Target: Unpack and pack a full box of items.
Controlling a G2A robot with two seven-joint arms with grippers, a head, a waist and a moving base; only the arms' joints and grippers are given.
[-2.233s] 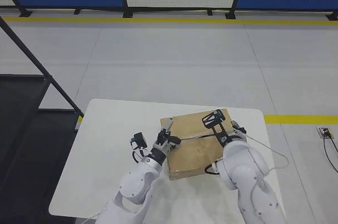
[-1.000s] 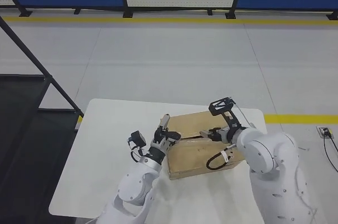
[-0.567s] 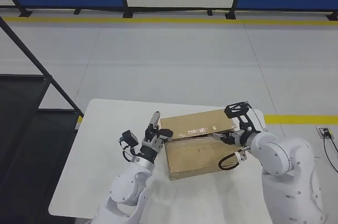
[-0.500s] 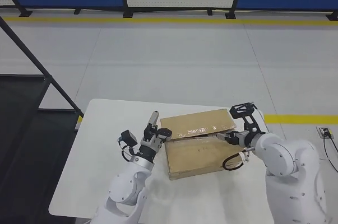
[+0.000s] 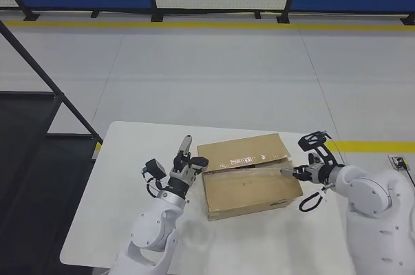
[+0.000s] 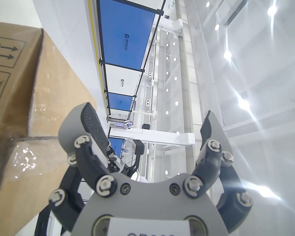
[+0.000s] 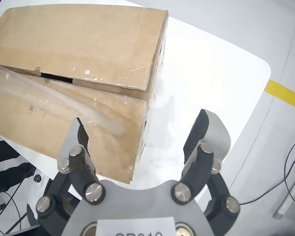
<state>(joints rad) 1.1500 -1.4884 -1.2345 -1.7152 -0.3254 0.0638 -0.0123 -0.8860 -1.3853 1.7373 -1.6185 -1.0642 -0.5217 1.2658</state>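
Now the left gripper and right gripper, spread empty, have backed off the cardboard box. Flaps likely open next.

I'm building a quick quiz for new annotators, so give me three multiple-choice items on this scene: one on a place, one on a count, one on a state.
1. Where is the cardboard box? A) on the white table, between the left gripper and right gripper; B) on the floor; C) held aloft.
2. How many boxes are on the table? A) three; B) one; C) two.
3. How do the right gripper's fingers stand? A) shut on a flap; B) shut on a cable; C) open, holding nothing.
Answers: 1 A, the top view shows it resting on the table with a gripper off each end; 2 B, a single box stands there; 3 C, the right wrist view shows the fingers spread, gripping nothing.
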